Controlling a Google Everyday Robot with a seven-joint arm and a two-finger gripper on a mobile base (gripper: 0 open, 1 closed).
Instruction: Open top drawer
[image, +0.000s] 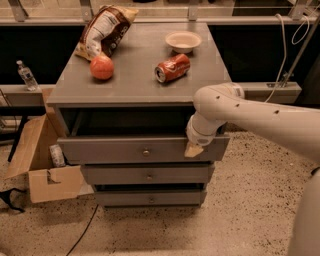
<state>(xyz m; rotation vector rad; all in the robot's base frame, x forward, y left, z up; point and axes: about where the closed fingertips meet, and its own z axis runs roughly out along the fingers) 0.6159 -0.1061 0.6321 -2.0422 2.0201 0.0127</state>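
The grey cabinet has three drawers. The top drawer (110, 149), with a small round brass knob (145, 152) at its centre, stands pulled out, and a dark gap shows behind its front under the cabinet top. My gripper (194, 149) hangs from the white arm (260, 120) at the right end of that drawer's front, right of the knob. Its tan tip lies over the front panel. Whether it touches the panel cannot be told. The two lower drawers (148, 176) are nearly shut.
On the cabinet top (135, 85) lie a chip bag (102, 31), an orange-red fruit (102, 67), a red soda can (171, 67) on its side and a small white bowl (183, 41). An open cardboard box (42, 165) stands on the floor at the left. A water bottle (26, 75) stands on the left ledge.
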